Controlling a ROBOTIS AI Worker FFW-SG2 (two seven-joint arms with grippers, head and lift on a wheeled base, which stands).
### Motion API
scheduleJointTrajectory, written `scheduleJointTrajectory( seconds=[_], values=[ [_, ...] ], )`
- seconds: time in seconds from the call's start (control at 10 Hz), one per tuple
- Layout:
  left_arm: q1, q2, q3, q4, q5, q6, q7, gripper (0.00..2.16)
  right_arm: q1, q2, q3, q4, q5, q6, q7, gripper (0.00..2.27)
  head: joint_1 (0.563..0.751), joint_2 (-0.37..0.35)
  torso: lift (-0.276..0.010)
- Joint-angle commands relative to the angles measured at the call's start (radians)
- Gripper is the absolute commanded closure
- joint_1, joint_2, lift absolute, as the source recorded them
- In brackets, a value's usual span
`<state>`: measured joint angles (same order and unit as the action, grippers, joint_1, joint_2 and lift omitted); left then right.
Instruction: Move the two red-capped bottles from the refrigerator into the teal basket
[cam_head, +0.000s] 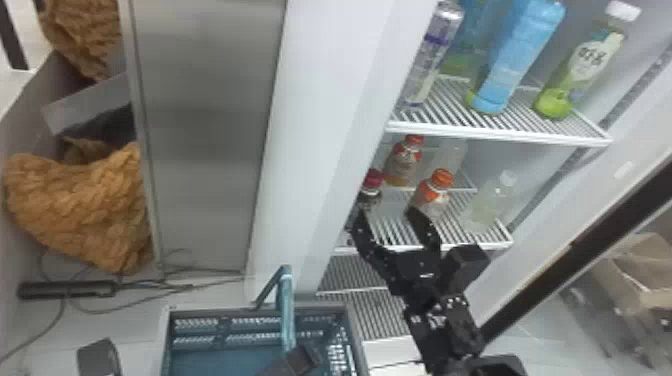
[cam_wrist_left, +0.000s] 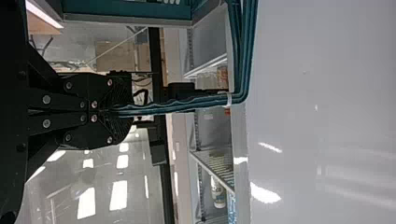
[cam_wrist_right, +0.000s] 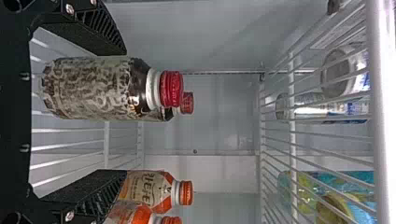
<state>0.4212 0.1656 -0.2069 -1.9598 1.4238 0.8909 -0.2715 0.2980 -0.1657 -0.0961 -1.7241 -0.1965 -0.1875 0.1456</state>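
A: How much of the task can be counted as done?

B: No transfer, it is judged. The near red-capped bottle (cam_head: 370, 193) is seen upright at the left of the middle shelf (cam_head: 465, 245), inside the refrigerator (cam_head: 320, 125). The far red-capped bottle (cam_wrist_right: 187, 103) is partly hidden behind it.

A: Has either been gripped?

B: Neither. The right gripper (cam_head: 386, 214) is held at the shelf with its fingers spread apart. The near bottle is seen close to the left finger; whether it is touched cannot be told.

A: And the teal basket (cam_head: 220, 362)?

B: It is placed outside, to the left and nearer. Its handle (cam_wrist_left: 182, 106) is clamped between the fingers of the left gripper (cam_wrist_left: 115, 111), so a place for the bottles seems prepared.

A: What is left, then?

B: Nearly everything: both bottles are to be grasped, brought out and set down in the basket. The near one would best be taken first, since the far one is blocked by it. The orange-capped bottles (cam_head: 431, 196) to the right should be left alone.
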Motion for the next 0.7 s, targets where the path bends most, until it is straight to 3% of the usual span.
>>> scheduleJointTrajectory(
  seconds=[0.0,0.6],
  values=[
    [-0.002,0.000,-0.001,0.000,0.000,0.000,0.000,1.15,-0.023,-0.005,0.006,0.024,-0.005,-0.002,0.000,0.11,0.695,-0.350,-0.224],
    [-0.002,0.000,-0.003,0.000,-0.002,0.000,0.000,1.16,-0.141,-0.011,0.036,0.182,-0.025,-0.002,0.040,0.11,0.695,-0.350,-0.224]
  ],
)
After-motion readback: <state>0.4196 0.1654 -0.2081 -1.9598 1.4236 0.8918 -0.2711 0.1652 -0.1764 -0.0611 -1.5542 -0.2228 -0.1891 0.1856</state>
